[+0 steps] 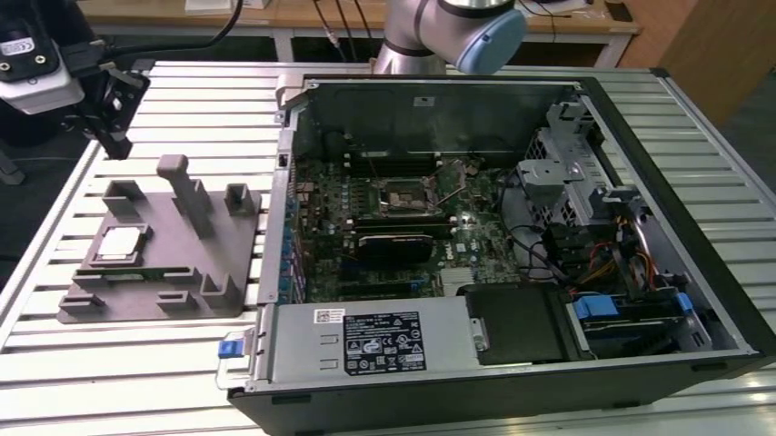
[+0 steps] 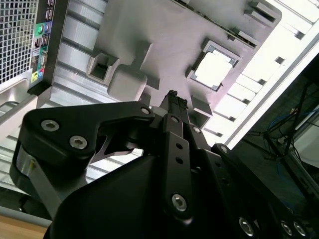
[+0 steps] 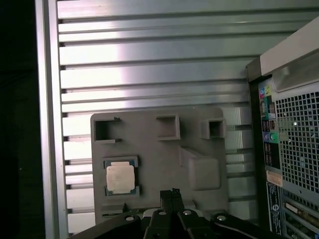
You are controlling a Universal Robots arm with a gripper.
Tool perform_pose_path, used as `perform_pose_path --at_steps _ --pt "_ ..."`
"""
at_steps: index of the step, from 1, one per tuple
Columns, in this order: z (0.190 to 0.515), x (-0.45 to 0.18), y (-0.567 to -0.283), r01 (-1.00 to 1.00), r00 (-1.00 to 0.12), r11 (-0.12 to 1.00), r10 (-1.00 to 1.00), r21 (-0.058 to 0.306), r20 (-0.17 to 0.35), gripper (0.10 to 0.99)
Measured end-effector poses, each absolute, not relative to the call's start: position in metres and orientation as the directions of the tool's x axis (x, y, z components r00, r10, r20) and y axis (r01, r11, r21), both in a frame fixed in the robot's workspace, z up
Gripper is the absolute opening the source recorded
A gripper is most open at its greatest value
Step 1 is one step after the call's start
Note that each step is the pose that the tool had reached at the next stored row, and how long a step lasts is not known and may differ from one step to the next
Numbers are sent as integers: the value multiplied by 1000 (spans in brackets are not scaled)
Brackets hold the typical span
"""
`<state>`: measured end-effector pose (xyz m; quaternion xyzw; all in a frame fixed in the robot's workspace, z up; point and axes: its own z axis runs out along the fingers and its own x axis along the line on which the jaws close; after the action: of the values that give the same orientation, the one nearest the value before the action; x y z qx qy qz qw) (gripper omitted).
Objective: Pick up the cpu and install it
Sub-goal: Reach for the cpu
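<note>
The cpu (image 1: 122, 243) is a small silver square lying flat in a recess of the grey fixture tray (image 1: 182, 300), at the exterior view's left. Both wrist views look down on the cpu (image 2: 214, 69) (image 3: 120, 178) in that recess. My gripper (image 1: 118, 145) hangs above the tray's far end, well clear of the chip. Its black fingertips (image 2: 172, 94) (image 3: 169, 192) are pressed together, shut, with nothing between them. The motherboard socket (image 1: 401, 195) sits inside the open computer case (image 1: 679, 272).
The tray has several upright posts (image 1: 182, 186) and blocks around the chip. The open case fills the middle and right of the slatted metal table (image 1: 122, 381), with cables, a drive bay and a power supply (image 1: 363, 341) inside. The arm's base (image 1: 449, 36) stands behind the case.
</note>
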<state>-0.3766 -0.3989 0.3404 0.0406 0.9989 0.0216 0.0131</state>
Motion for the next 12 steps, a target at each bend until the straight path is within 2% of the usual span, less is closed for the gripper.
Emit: perform_pose_path --at_steps 12 --pt "328 -393 -399 81 -996 996 82 44 -24 106"
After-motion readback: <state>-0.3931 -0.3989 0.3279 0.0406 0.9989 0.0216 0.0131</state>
